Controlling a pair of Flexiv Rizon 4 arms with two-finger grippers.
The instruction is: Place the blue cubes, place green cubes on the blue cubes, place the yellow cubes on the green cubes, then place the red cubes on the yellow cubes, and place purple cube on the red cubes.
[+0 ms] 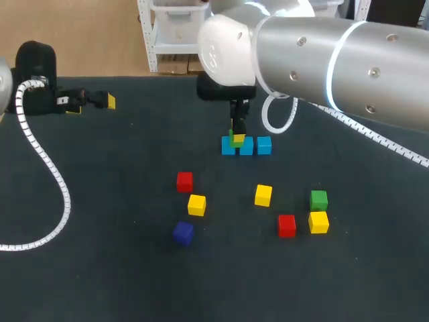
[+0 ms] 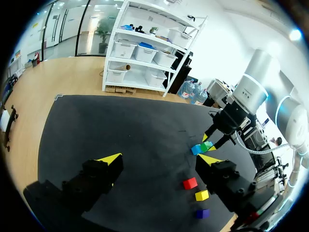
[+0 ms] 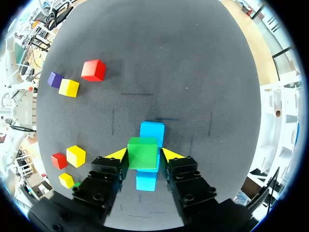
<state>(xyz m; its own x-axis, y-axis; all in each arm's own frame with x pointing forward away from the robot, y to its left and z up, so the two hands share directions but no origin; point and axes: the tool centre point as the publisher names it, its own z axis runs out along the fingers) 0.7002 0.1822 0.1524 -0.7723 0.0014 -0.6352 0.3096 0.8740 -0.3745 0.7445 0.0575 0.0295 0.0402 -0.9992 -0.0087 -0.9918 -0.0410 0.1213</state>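
Nearest us, on our side of the blue row (image 1: pixel 264 145), the purple cube (image 1: pixel 183 232), red cubes (image 1: pixel 287 225), yellow cubes (image 1: pixel 263 195) and second green cube (image 1: pixel 319 199) lie loose. The blue layer looks done. Our right gripper (image 3: pixel 143 155) clamps the first green cube (image 1: pixel 236 141) low over that row's left end. Well left of the row, our left gripper (image 2: pixel 159 163) gapes empty.
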